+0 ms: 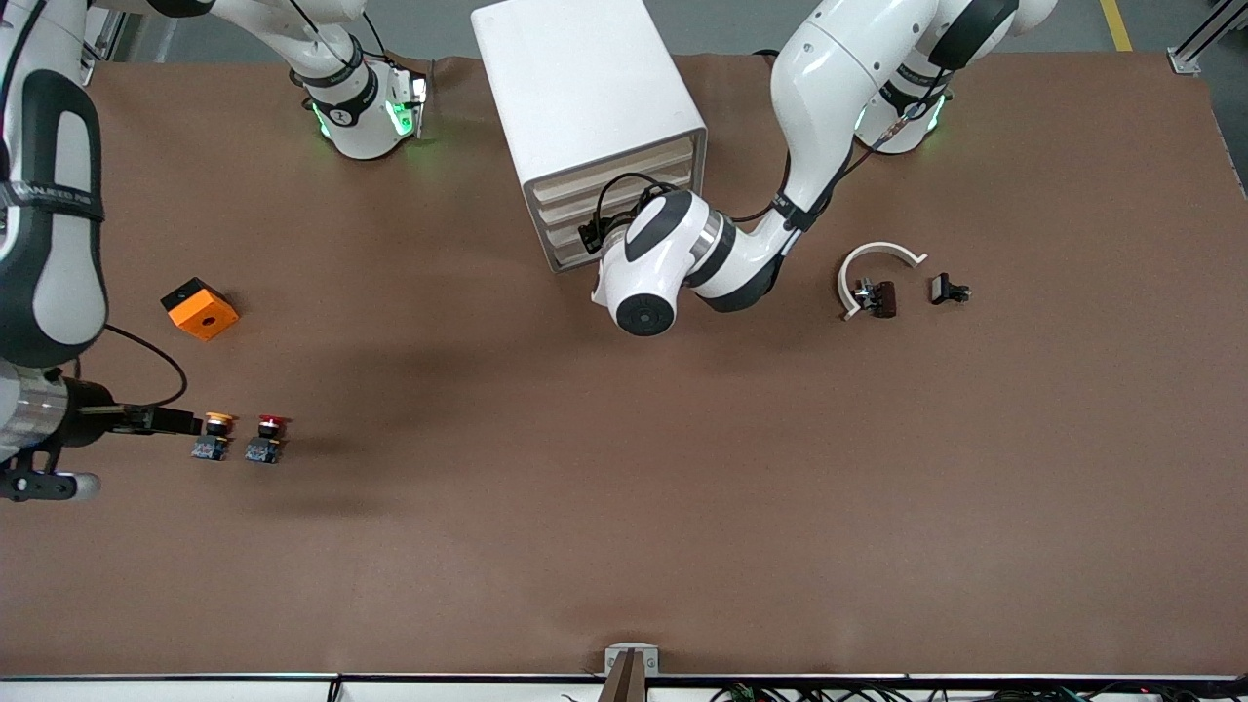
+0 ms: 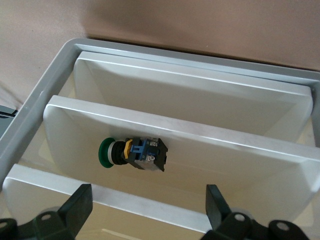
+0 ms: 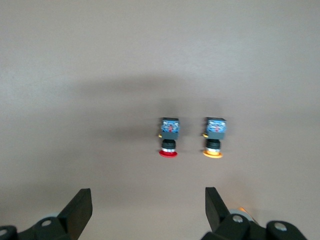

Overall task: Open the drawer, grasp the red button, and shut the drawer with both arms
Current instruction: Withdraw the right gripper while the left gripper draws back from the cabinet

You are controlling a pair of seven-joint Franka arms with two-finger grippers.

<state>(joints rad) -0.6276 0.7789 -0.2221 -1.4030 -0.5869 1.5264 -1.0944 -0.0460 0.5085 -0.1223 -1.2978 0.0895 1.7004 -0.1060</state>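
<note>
Red button (image 1: 270,437) sits on the bare worktop (image 1: 624,507) toward the right arm's end, lying on its side, cap pointing sideways. Just beside it, apart by a small gap, is a look-alike button with a yellow-orange cap (image 1: 215,436), closer to the right arm's wrist. Same pair shows in the right wrist view: red button (image 3: 169,137), yellow one (image 3: 214,138), side by side, not touching.

Right tool (image 3: 145,207) hangs near them with both fingers spread wide, nothing between them. My read: it's lined up for the red one, and the close neighbour makes a wrong pick or a knock the main risk.

Orange cube (image 1: 200,309) lies farther from the front camera than the buttons, well apart, out of the way.

White drawer cabinet (image 1: 595,117) stands mid-worktop near the arm bases. Left arm is curled round to its drawer face. Left tool (image 2: 147,207) is open and empty, right at the drawer fronts (image 2: 200,145). A green-capped button (image 2: 134,152) lies inside one drawer. Looks like the left arm is there to work the drawer, so the step in hand is the opening; can't tell how far that drawer is out.

Toward the left arm's end: a white curved bracket (image 1: 877,255) with a small dark part (image 1: 876,297) touching it, and a black clip (image 1: 948,290) just beside. Not involved.
</note>
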